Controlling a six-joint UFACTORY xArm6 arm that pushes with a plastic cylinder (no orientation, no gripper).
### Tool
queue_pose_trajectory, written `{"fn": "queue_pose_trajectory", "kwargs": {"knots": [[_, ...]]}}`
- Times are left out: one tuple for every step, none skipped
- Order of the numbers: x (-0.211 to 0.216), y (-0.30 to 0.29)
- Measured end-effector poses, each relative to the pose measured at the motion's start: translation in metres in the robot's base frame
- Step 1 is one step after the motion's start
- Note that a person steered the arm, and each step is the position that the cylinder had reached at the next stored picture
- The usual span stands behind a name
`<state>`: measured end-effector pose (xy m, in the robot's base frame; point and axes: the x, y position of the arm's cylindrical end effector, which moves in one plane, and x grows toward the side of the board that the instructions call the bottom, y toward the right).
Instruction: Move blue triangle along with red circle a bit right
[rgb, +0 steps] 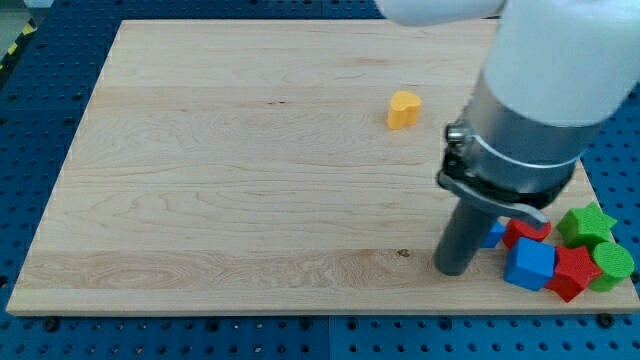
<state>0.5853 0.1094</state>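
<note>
The blue triangle (494, 234) shows only as a small blue sliver at the view's lower right, mostly hidden behind my rod. The red circle (526, 231) lies just right of it, partly hidden under the arm's grey clamp. My tip (455, 271) rests on the wooden board (240, 170), just left of the blue triangle and close to it; I cannot tell if they touch.
A blue cube (529, 265), a red star (573, 272), a green star (586, 224) and a green round block (612, 265) crowd the board's lower right corner. A yellow heart (404, 109) sits alone near the view's top middle.
</note>
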Motion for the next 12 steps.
{"fn": "queue_pose_trajectory", "kwargs": {"knots": [[-0.013, -0.037], [-0.033, -0.046], [-0.04, -0.045], [-0.04, -0.032], [-0.04, -0.017], [-0.04, -0.001], [-0.04, 0.012], [-0.04, 0.024], [-0.04, 0.035], [-0.04, 0.041], [-0.04, 0.045], [-0.04, 0.051]]}}
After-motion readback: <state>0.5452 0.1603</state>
